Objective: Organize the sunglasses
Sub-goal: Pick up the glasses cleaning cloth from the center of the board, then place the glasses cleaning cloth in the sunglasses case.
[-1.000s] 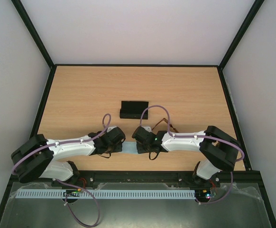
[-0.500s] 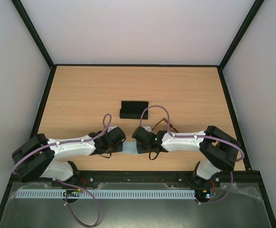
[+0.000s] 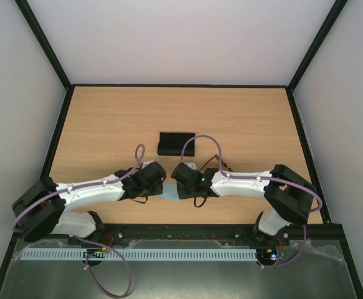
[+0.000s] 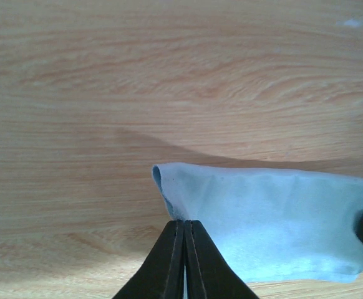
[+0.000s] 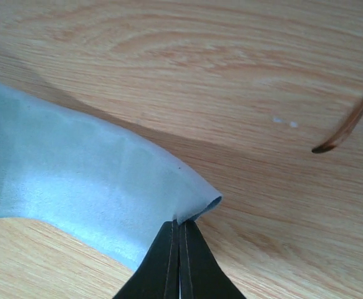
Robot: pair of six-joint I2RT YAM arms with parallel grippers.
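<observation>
Of the sunglasses I see only a thin reddish-brown temple tip (image 5: 348,128) at the right edge of the right wrist view, lying on the wood; the remainder is out of view. A light blue cloth (image 3: 169,193) hangs between my two grippers near the table's front edge. My left gripper (image 4: 184,222) is shut on the cloth's (image 4: 275,218) left corner. My right gripper (image 5: 179,223) is shut on the cloth's (image 5: 75,180) right corner. In the top view the left gripper (image 3: 162,185) and right gripper (image 3: 177,185) almost meet.
A black oblong case (image 3: 176,143) stands open on the wooden table (image 3: 106,124) just beyond the grippers. Black frame rails edge the table on all sides.
Both grippers have moved a little away from the front edge and closer together, carrying the cloth, which now bunches between them.
</observation>
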